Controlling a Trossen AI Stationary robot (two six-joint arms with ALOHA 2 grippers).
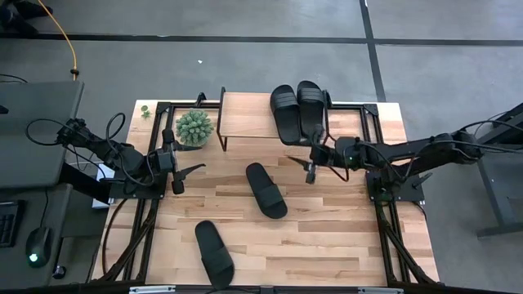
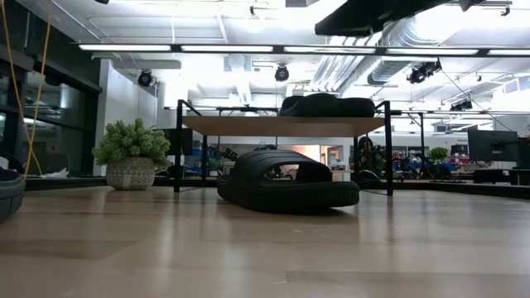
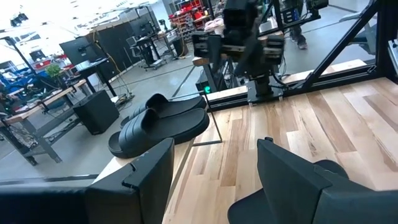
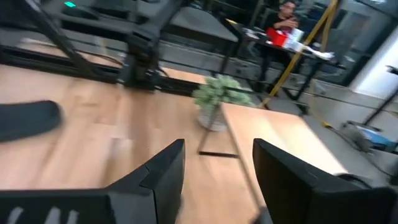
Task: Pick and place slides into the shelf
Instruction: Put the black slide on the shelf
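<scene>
**Two slides on the shelf, two left on the bench**

Two matte black rubber slide sandals (image 1: 298, 112) lay side by side on the right end of the small low shelf (image 1: 245, 114), a rack with a light wooden rectangular top and thin black metal legs, standing at the far edge of the light wooden bench (image 1: 327, 237). In the left wrist view the same pair (image 3: 158, 121) showed their wide straps, toes hanging past the shelf's edge. A third black slide (image 1: 266, 189) lay at an angle on the bench in front of the shelf, near the middle; the low view showed it (image 2: 288, 180) resting flat, strap up. A fourth black slide (image 1: 214, 251) lay nearer the front edge, towards the left, well apart from the third.

The right end effector (image 1: 310, 167) hovered just in front of the shelf's right end, beside the stored pair, its fingers (image 4: 163, 169) partly spread and holding nothing. The left end effector (image 1: 176, 169) hung over the bench's left side, just in front of a small green potted plant in a pale woven pot (image 1: 194, 127); its fingers (image 3: 152, 171) stood apart and empty.

The plant sat beside the shelf's left end. A person in a red top (image 4: 283, 25) sat in the room beyond the bench.
</scene>
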